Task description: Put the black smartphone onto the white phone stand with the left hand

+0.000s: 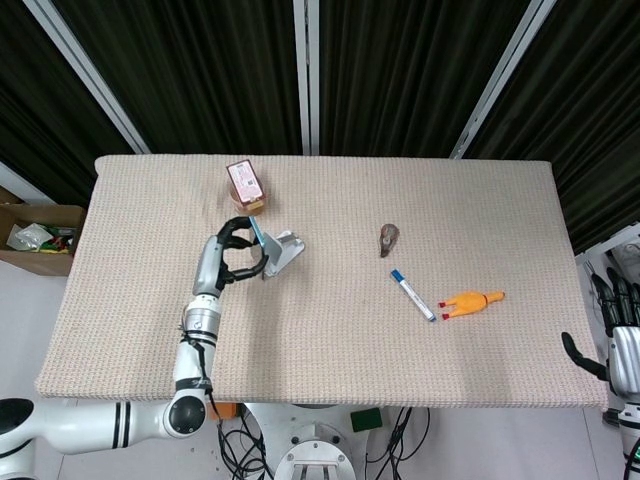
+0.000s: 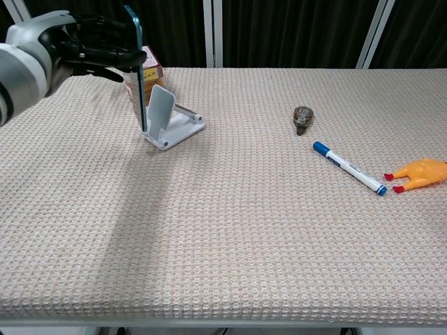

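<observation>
The left hand (image 2: 84,45) grips the phone (image 2: 137,66) upright, its lower edge just beside the stand (image 2: 171,122); the right hand (image 1: 620,345) hangs open.

snack box (image 2: 148,64) just behind stand (image 2: 171,122)

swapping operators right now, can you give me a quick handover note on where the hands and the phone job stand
Left hand: holds the black smartphone upright by its upper part, its lower edge down at the front of the white phone stand. Whether the phone already rests on the stand I cannot tell.
Right hand: off the table's right edge, fingers apart, holding nothing.
Done: phone picked up and brought to the stand.
Left: lean the phone back against the stand's backrest, check it sits, then release and pull the left hand clear.
Nearby: a box stands just behind the stand; the marker and rubber chicken lie far to the right.
</observation>
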`<state>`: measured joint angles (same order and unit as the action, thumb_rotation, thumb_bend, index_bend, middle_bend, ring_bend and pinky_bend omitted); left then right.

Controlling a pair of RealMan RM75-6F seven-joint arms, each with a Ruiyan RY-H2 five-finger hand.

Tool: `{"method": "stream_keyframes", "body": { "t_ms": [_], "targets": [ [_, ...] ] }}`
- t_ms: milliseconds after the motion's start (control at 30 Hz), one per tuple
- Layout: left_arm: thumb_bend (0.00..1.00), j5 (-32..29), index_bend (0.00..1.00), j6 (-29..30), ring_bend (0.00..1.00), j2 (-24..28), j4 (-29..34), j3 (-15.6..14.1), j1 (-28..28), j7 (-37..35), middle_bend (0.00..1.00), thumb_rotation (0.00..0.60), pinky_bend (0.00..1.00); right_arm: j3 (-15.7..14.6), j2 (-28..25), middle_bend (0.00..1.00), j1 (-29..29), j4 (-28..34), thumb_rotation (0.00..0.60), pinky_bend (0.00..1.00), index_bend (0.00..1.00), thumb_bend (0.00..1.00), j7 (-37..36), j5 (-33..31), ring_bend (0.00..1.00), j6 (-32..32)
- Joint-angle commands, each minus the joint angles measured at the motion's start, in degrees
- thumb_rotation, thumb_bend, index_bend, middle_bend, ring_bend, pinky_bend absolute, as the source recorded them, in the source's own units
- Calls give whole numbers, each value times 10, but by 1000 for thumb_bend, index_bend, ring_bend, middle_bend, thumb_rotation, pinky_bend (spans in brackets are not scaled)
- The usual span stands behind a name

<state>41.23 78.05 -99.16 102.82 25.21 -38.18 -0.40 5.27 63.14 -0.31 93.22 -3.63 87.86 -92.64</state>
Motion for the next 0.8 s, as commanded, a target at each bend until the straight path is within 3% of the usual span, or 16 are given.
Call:
{"method": "stream_keyframes", "body": {
  "t_ms": [33,233,800],
  "targets": [
    [425,-15,725,13,387,-33,-29,24,-18,18,724,600,322,-1,1,0,0,-2,600,0,0,303,-1,1,0,1],
    [425,-32,726,26,386,-70,-62,56,-31,30,731,600,306,-1,1,0,0,-8,600,0,0,303,-7,-4,0,4],
    [424,-28,726,29,386,-130,-124,76,-25,27,731,600,295,-2,0,0,1,-4,600,0,0,318,-2,0,0,4]
  ]
}}
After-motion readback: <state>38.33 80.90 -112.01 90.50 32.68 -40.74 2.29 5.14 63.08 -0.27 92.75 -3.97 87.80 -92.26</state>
